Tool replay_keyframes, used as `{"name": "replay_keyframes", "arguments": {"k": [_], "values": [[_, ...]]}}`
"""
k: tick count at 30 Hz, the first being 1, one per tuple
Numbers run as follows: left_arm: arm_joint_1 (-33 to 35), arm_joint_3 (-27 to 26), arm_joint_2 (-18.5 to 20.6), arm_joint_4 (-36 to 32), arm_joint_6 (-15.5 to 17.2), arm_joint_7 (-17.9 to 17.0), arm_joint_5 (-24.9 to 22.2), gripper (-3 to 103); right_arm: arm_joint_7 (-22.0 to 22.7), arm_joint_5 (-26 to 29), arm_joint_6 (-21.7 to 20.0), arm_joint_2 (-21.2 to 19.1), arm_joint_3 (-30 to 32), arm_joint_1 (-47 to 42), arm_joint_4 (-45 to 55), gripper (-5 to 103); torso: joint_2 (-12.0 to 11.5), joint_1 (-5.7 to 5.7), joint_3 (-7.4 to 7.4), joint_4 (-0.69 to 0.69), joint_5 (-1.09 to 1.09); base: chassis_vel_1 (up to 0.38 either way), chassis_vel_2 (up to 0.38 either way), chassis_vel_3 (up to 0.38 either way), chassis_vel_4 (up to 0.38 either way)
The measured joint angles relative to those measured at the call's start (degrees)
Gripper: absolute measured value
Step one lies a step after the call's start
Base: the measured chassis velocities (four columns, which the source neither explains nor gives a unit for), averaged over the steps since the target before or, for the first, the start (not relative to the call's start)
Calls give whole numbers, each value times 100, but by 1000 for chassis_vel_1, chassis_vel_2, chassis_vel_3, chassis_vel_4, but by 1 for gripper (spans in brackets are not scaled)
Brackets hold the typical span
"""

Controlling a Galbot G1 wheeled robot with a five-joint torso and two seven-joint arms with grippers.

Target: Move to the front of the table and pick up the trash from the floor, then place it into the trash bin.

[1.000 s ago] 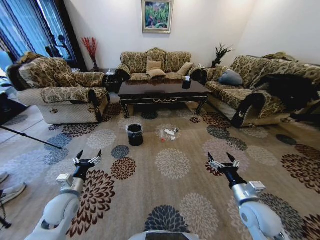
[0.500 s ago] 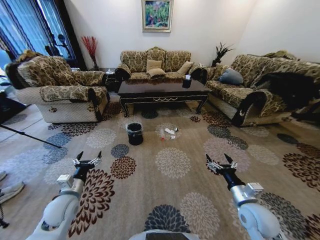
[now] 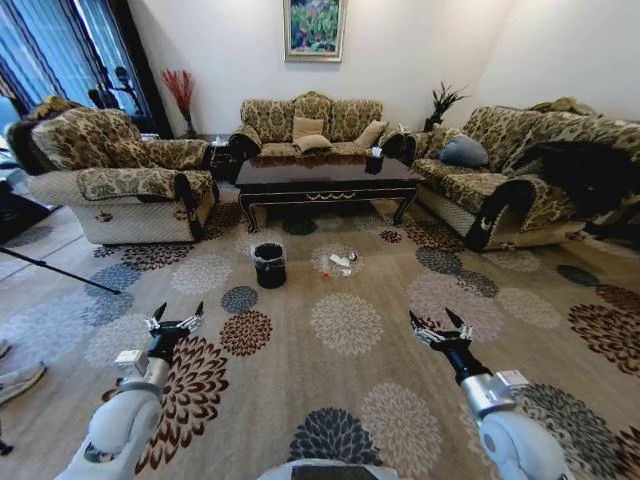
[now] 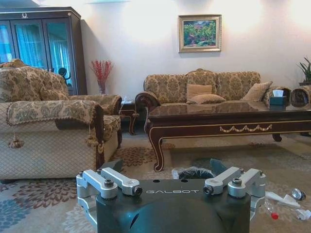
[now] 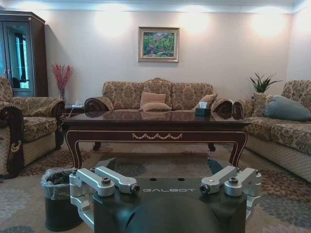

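Counting from the head view gives one long, glossy near-black coffee table [image 3: 325, 180], one small round black trash bin [image 3: 269, 266] with a greyish liner, and a little cluster of at least three scraps of trash [image 3: 340, 264] on the flowered carpet [image 3: 345, 325], just to the right of the bin and in front of the table. Two grippers hang low over the carpet, well short of these: the left gripper [image 3: 175, 317] and the right gripper [image 3: 438, 323], each with fingers spread wide and nothing between them. Seen from the left wrist, the scraps resolve into a red-capped clear piece [image 4: 271, 210] and a round silvery bit [image 4: 297, 194]. From the right wrist, the bin's liner [image 5: 59, 178] shows clearly. Since the earlier frames the right gripper has drifted slightly left and the furniture sits a little nearer.
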Motion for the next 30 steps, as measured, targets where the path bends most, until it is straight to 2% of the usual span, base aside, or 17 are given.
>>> {"name": "replay_keyframes", "arguments": {"k": [11, 22, 30], "values": [[-19, 99, 70, 2, -1, 1, 13, 100, 20, 63, 18, -159, 187, 46, -80, 100, -269, -110, -158, 0, 1, 0, 0, 0, 0], [41, 250, 106, -20, -1, 5, 135, 100, 101, 140, -71, -476, 36, 410, -479, 100, -544, -217, -325, 1, 1, 0, 0, 0, 0], [-73, 342, 92, -22, 23, -12, 129, 100, 102, 115, -97, -506, -10, 434, -454, 100, -705, -278, -426, 0, 0, 0, 0, 0, 0]]}}
